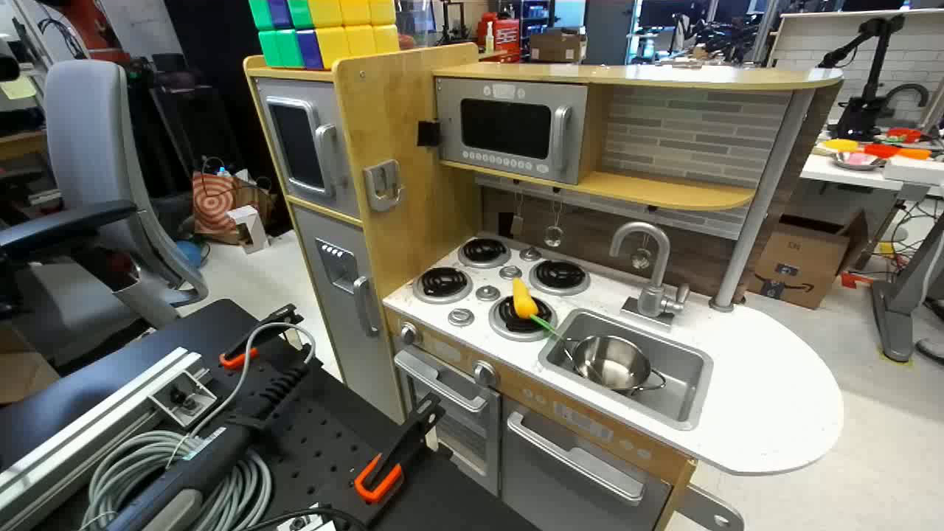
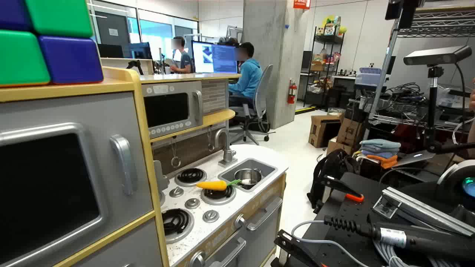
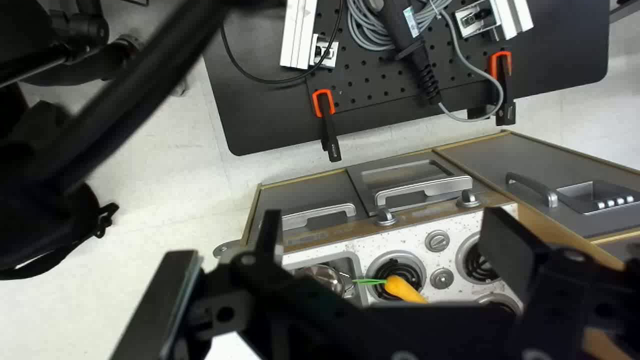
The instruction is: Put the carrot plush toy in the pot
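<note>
While the gripper (image 3: 355,242) hangs, jaws apart, the carrot (image 2: 212,185) lies well beyond it across the near right burner (image 2: 220,195), leaves (image 2: 234,182) pointing right toward the pot (image 1: 612,363).

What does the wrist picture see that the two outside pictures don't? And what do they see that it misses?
Only the wrist view shows the robot's black pincer up close, its jaws apart.

Only the exterior views show the curved silver tap, the grey toy microwave with a black window, and the big green, blue and yellow blocks.

All of them share the yellow-orange carrot plush toy with green leaves, lying across a round black burner; the round shiny metal pot in the grey rectangular sink; and the black table dotted with holes.
</note>
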Controlling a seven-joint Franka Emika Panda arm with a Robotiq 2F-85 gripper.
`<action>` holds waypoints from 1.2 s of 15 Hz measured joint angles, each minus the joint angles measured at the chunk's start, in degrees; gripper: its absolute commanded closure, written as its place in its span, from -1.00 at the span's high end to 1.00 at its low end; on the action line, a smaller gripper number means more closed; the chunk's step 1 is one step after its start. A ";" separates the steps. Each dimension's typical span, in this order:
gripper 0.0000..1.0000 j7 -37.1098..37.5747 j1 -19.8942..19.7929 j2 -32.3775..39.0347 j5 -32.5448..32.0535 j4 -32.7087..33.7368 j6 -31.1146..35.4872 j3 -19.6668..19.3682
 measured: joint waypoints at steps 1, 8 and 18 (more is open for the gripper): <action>1.00 0.00 0.00 0.00 0.00 0.04 0.02 0.00; 1.00 0.00 0.00 0.00 0.00 0.08 0.02 0.00; 1.00 14.34 0.02 20.90 7.61 -6.39 37.75 0.10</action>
